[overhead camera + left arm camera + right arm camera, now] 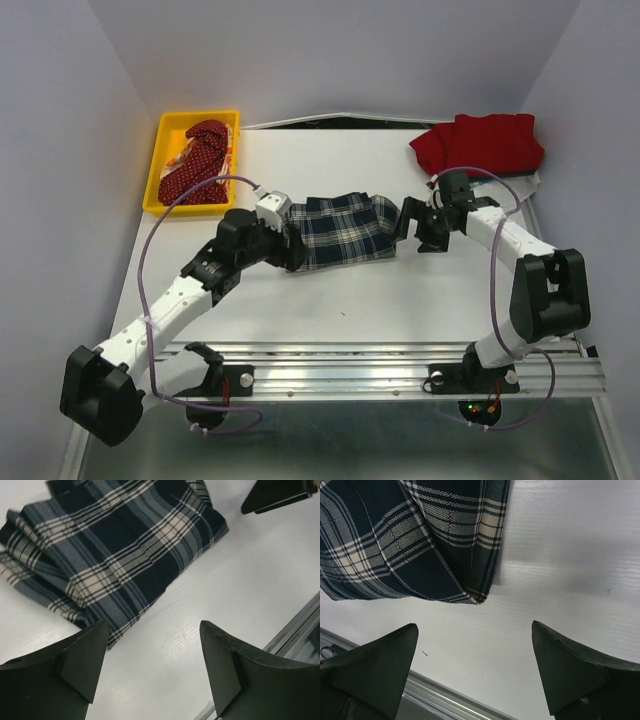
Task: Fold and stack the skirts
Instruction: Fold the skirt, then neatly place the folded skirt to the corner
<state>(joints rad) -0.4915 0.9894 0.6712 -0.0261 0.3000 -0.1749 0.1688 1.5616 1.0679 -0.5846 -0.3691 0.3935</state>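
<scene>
Lying folded on the counter (400, 290), the plaid skirt (345, 230) sits between the left pincer (154, 630) and the right pincer (474, 627), both wide open and empty.

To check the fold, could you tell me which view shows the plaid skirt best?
Top external: almost the whole plaid skirt shows at once. Left wrist shows a large part of it; right wrist only one corner.

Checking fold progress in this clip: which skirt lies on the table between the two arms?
The navy plaid skirt, folded, in the middle. The plain red skirt sits at the far right corner, and the dotted dark red skirt is in the yellow bin.
</scene>
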